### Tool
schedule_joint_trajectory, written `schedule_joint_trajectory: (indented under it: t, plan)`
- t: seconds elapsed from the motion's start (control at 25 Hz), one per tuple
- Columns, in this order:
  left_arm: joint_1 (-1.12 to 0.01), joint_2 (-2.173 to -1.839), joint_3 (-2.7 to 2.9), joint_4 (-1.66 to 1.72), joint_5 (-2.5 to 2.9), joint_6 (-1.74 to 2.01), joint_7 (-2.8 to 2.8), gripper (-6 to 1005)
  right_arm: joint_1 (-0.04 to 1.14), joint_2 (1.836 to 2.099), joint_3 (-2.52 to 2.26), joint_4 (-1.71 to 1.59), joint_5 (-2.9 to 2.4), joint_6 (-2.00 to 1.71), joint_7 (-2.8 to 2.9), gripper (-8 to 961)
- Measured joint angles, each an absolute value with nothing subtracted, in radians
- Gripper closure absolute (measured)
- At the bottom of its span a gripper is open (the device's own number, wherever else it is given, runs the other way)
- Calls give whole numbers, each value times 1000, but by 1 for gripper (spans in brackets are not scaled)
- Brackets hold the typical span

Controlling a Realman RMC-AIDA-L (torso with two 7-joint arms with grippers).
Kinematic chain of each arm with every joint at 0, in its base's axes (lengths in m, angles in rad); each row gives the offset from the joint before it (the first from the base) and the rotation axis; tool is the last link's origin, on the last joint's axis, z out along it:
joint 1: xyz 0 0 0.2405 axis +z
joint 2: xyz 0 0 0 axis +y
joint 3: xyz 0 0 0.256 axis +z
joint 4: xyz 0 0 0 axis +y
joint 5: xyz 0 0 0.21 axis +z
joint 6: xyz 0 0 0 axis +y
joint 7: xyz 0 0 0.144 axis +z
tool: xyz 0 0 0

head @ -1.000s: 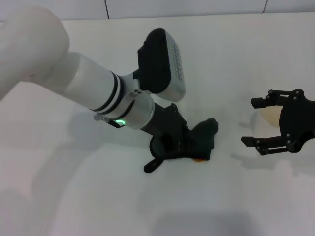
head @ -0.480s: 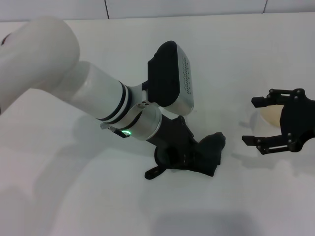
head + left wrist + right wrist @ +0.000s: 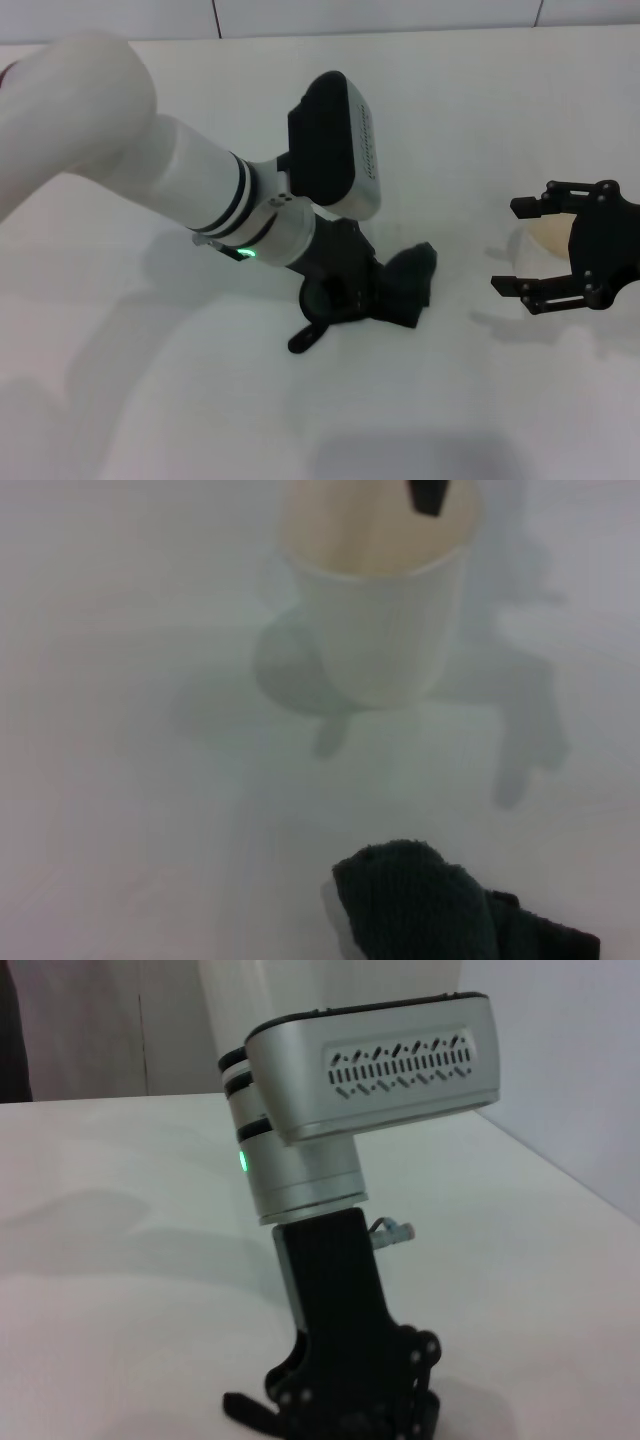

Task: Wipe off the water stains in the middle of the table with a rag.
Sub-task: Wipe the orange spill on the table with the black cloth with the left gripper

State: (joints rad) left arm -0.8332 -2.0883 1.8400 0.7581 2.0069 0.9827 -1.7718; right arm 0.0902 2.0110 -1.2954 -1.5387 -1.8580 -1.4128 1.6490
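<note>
One arm is doing the work here: the left gripper [image 3: 375,295], black and angled steeply down, is clamped on the dark green-black folded cloth rag [image 3: 408,285] and presses it flat onto the large plain white smooth table [image 3: 480,120], roughly midway between the table's side edges and somewhat toward its near edge. The rag projects from the fingertips toward the table's right edge, so its long axis runs more or less side to side, in line with the arm's reach. No orange-brown blot of water stains shows anywhere on the bare surface around the cloth; it is probably under the rag, though the head view cannot confirm that. If so, the stain lies directly beneath the gripper's load rather than off to any side, and the coming stroke likely goes mostly toward the table's far edge and somewhat left. The right gripper [image 3: 560,262], black with its fingers spread apart, holds nothing and hovers near the table's right edge, straddling a pale cream-white paper cup [image 3: 375,600] that stands upright there. The left arm is clearly the nearer one to the wiping spot; the cup stands well apart from the rag, farther toward the right edge.
</note>
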Motion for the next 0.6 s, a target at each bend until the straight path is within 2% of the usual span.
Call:
schedule_joint_trajectory:
  t: [0.6]
  plan:
    - [-824, -2086, 1661, 745, 2121, 943, -1769, 898, 82, 2011, -1296, -1539, -1856, -1413, 1650, 100]
